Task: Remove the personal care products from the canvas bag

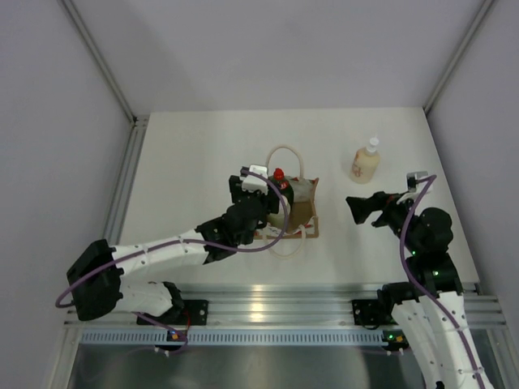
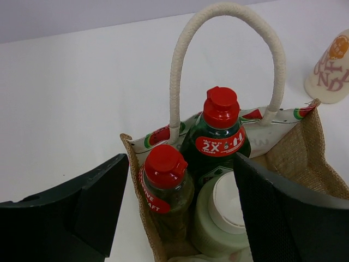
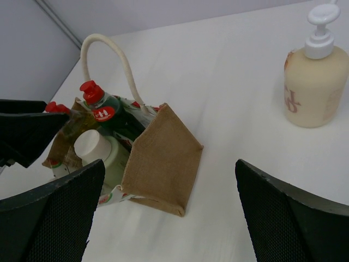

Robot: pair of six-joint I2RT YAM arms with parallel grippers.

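The left hand (image 2: 180, 162) hangs over the mouth of the canvas bag (image 2: 305, 147), jaws spread wide and gripping nothing. From where I stand, the slim yellow bottle (image 2: 163, 188) sits in the gap between its fingers, red cap up. The dark green bottle (image 2: 218, 136) is just behind it and the pale bottle (image 2: 221, 218) beside it. All three stand upright in the bag, long axes vertical, so I'd judge a near-straight drop onto a cap is what's called for. The right hand (image 1: 354, 208), also open and empty, is well apart to the bag's right. It is near the cream bottle (image 1: 365, 162), which stands out on the bench (image 1: 195, 154). The left hand is plainly the nearer.
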